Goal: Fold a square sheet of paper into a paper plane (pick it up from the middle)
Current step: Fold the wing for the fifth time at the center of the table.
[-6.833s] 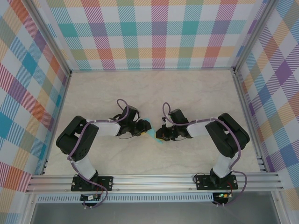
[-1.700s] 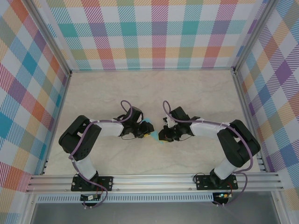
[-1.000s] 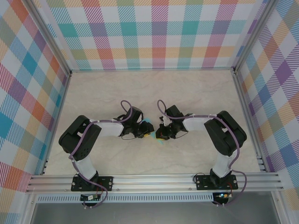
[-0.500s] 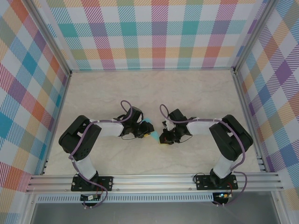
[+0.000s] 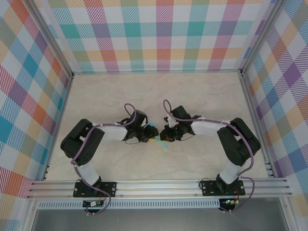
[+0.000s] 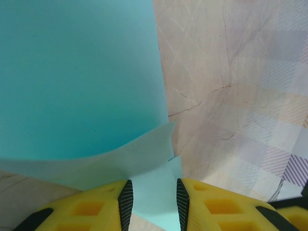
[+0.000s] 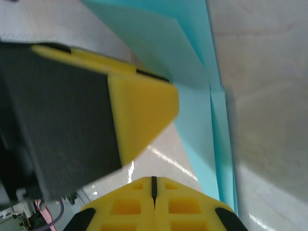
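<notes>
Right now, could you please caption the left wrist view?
Folded turquoise paper between the left end effector's parted fingers, above a marbled table.

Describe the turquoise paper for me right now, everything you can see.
The square sheet of paper is thin, plain turquoise, partly folded into layered flaps with straight creased edges. It lies on the marbled table between both arms. A paler flap curls into the narrow gap between the left gripper's fingers. The right gripper, fingers together, sits beside its long edge.
</notes>
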### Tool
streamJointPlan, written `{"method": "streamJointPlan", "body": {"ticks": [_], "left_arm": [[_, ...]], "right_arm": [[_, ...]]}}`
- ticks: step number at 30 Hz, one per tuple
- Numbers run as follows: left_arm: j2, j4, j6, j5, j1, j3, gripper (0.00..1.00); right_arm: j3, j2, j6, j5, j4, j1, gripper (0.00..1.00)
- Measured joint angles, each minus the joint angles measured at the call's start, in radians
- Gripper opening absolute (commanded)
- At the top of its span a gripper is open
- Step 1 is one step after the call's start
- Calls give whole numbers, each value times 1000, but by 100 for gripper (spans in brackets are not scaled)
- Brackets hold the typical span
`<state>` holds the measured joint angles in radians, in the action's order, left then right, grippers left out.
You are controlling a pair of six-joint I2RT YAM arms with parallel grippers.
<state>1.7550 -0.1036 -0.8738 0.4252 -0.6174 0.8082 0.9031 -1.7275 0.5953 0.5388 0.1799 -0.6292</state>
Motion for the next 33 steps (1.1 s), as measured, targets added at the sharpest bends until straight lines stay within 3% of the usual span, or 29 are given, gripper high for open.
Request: {"method": "streamJointPlan", "body": {"ticks": [11,25,33], "left_arm": [[0,5,12,1,0,3,34],[-60,103,212,-35,16,34,37],[-49,120,251,-46,35,77,37]], "right_arm": [[3,-92,10,-31,-2,0,3],[0,-104,-2,-13,-6,6,3],[1,-108,-2,-6,-6,8,2]]}}
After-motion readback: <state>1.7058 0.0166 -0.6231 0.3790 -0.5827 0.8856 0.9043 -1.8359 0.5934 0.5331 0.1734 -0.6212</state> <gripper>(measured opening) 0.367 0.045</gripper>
